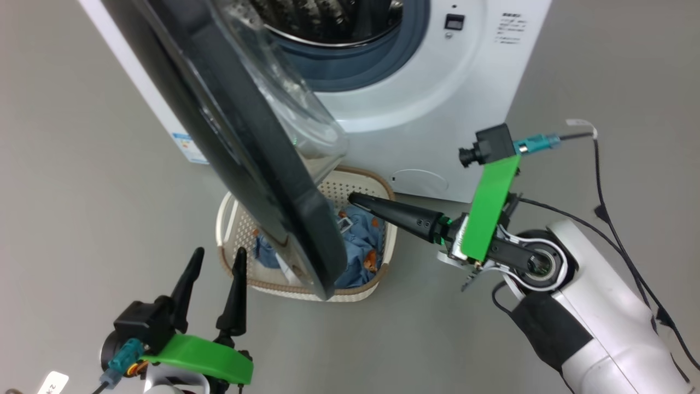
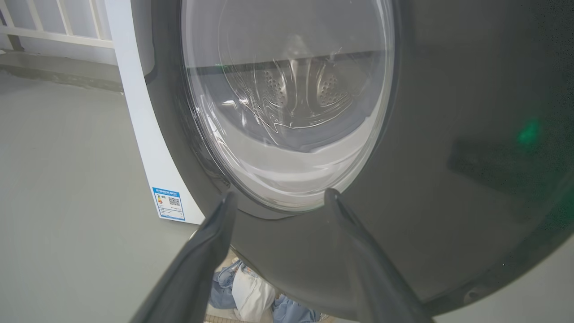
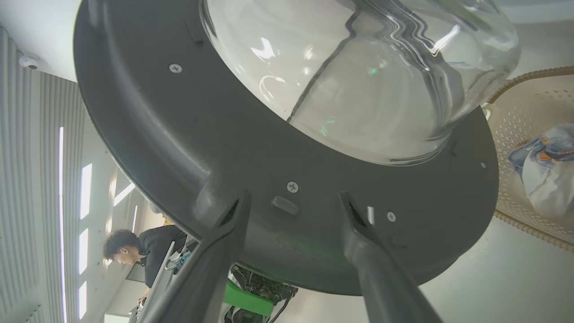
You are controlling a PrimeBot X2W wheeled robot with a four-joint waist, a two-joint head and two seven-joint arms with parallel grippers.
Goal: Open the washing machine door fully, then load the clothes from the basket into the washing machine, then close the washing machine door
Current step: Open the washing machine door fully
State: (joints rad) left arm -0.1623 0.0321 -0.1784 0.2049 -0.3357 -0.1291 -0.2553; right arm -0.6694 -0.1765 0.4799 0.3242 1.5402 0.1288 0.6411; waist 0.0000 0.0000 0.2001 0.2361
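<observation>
The washing machine (image 1: pixel 426 126) stands at the top of the head view with its steel drum exposed. The washing machine door (image 1: pixel 246 153) is swung out edge-on toward me, over the basket (image 1: pixel 361 175) on the floor. The clothes (image 1: pixel 358 235), light-blue with white parts, lie in the basket. My right gripper (image 1: pixel 355 200) reaches in from the right, its tip above the clothes near the door's inner side. In the right wrist view it (image 3: pixel 293 197) is open, facing the door's inner rim (image 3: pixel 179 134). My left gripper (image 1: pixel 217 260) is open, close to the door's outer face (image 2: pixel 448 134).
A person (image 3: pixel 134 251) leans over in the background of the right wrist view. Black cables (image 1: pixel 607 208) hang along my right forearm. A blue label sticker (image 2: pixel 169 203) marks the machine's side. Grey floor lies open to the left of the machine.
</observation>
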